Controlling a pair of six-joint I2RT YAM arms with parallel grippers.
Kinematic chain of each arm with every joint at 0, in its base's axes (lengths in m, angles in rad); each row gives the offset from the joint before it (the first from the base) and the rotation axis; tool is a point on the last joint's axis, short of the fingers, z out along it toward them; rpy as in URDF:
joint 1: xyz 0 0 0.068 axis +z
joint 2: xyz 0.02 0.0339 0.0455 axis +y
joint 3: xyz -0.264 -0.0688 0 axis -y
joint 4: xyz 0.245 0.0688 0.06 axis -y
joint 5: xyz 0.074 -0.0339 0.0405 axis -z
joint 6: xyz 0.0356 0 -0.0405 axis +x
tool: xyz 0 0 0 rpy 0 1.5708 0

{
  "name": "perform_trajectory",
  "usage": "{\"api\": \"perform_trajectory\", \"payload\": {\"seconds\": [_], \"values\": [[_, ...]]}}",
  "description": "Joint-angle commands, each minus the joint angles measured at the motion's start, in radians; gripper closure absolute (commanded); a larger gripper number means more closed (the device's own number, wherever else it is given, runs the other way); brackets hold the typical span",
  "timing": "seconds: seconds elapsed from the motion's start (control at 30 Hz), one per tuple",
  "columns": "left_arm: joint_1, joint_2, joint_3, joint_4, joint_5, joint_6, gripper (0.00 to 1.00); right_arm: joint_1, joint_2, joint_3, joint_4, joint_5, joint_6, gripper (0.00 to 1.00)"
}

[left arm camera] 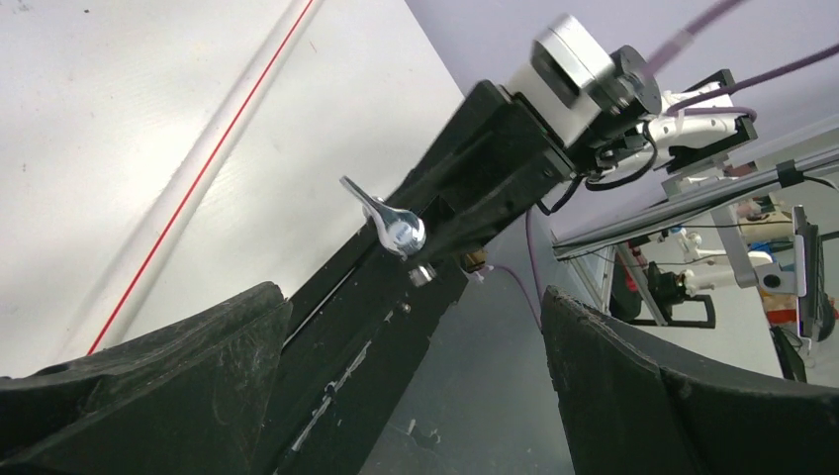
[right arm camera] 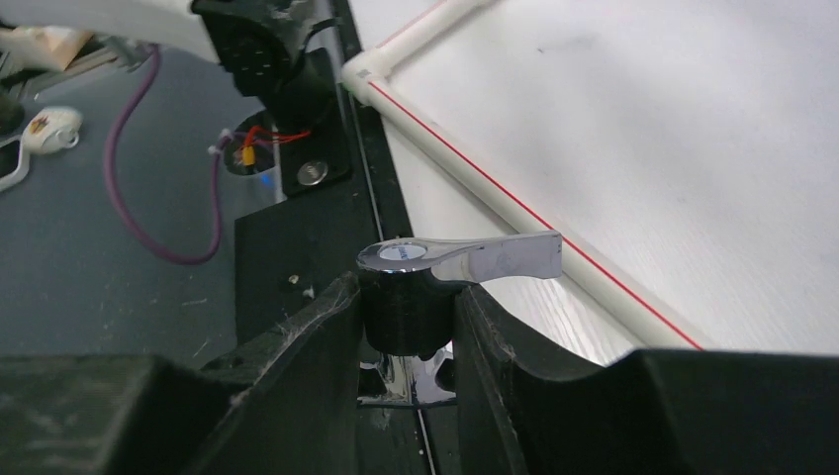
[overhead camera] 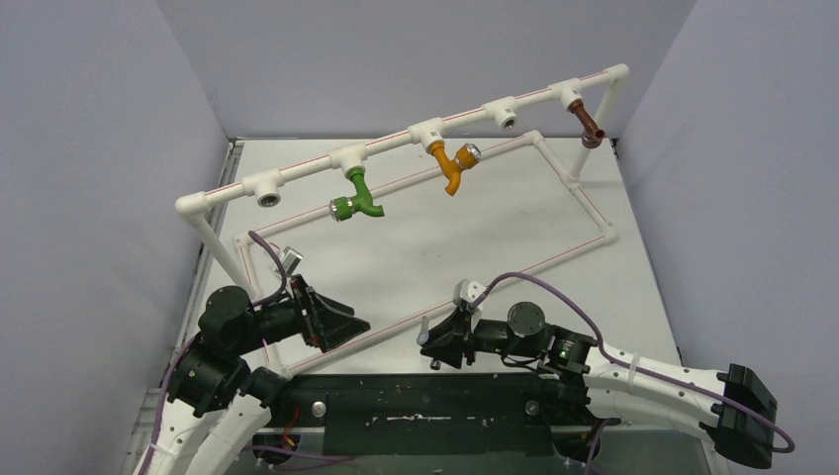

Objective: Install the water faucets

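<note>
A chrome water faucet (right arm camera: 465,255) with a flat lever handle sits between the fingers of my right gripper (right arm camera: 408,327), which is shut on its black body. From above, this faucet (overhead camera: 423,334) and the right gripper (overhead camera: 440,338) hang low over the table's near edge, beside the front pipe. My left gripper (overhead camera: 351,327) is open and empty, a short way left of the faucet and pointing at it. The left wrist view shows the held faucet (left arm camera: 396,228) beyond the wide-apart fingers (left arm camera: 178,376). The white pipe rack (overhead camera: 396,141) carries a green tap (overhead camera: 361,198), an orange tap (overhead camera: 453,168) and a brown tap (overhead camera: 591,127).
Two bare threaded sockets show on the rack's top pipe, one at the left (overhead camera: 267,195) and one between the orange and brown taps (overhead camera: 507,119). A low pipe frame with a red stripe (overhead camera: 554,259) lies on the white table. Grey walls close in the sides and back.
</note>
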Motion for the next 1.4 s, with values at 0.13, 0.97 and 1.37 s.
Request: {"api": "perform_trajectory", "payload": {"seconds": [0.13, 0.97, 1.37], "values": [[-0.003, -0.007, -0.022, 0.033, 0.07, -0.037, 0.03, 0.146, 0.047, 0.117, 0.12, -0.101, -0.449, 1.0], [-0.009, 0.054, -0.145, 0.068, 0.121, -0.127, 0.26, 0.233, 0.363, 0.464, -0.179, -0.193, -0.934, 1.0], [-0.01, 0.079, -0.184, 0.113, 0.159, -0.154, 0.61, 0.238, 0.385, 0.452, -0.166, -0.179, -0.946, 1.0]]}}
